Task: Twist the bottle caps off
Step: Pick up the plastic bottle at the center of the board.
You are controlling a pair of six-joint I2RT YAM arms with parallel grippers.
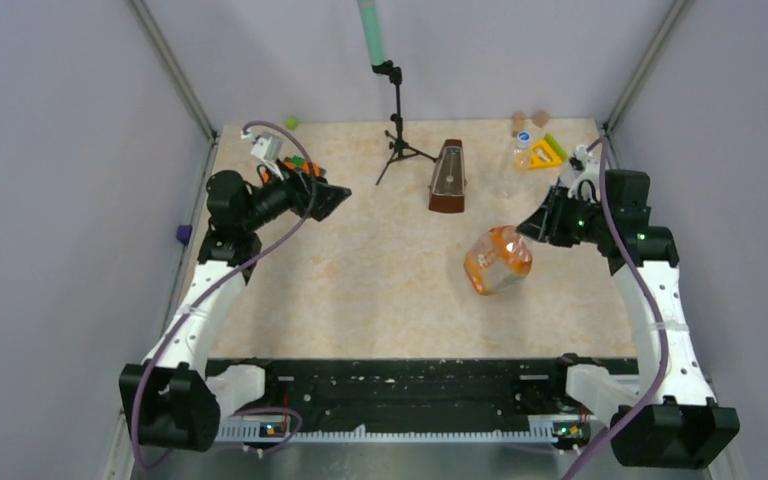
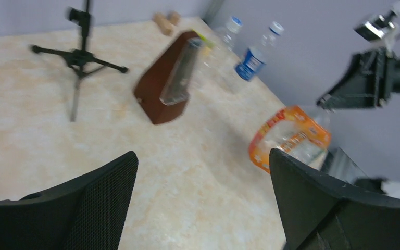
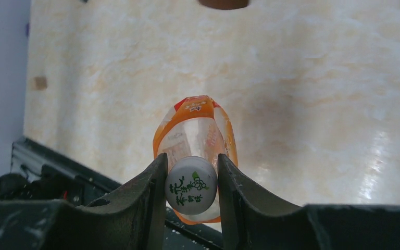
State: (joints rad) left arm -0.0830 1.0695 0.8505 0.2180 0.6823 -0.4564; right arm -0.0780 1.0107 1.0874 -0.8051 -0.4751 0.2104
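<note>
Evidently right jaws tight on the white cap [image 3: 191,186], orange bottle [image 3: 195,130] behind, neck hidden; left jaws wide, empty

Counted three bottles [image 1: 498,260] [image 2: 227,35] [image 2: 250,62] (one orange, one plain, one blue-labelled), three caps [image 3: 191,186] [image 2: 234,22] [image 2: 276,26], one to a bottle, one metronome [image 1: 448,177], one tripod [image 1: 397,110], two wooden blocks [image 1: 518,119] [image 1: 538,117], one yellow triangle [image 1: 545,155], one green bar [image 1: 556,145] and two grippers [image 1: 332,197] [image 1: 535,225].
</note>
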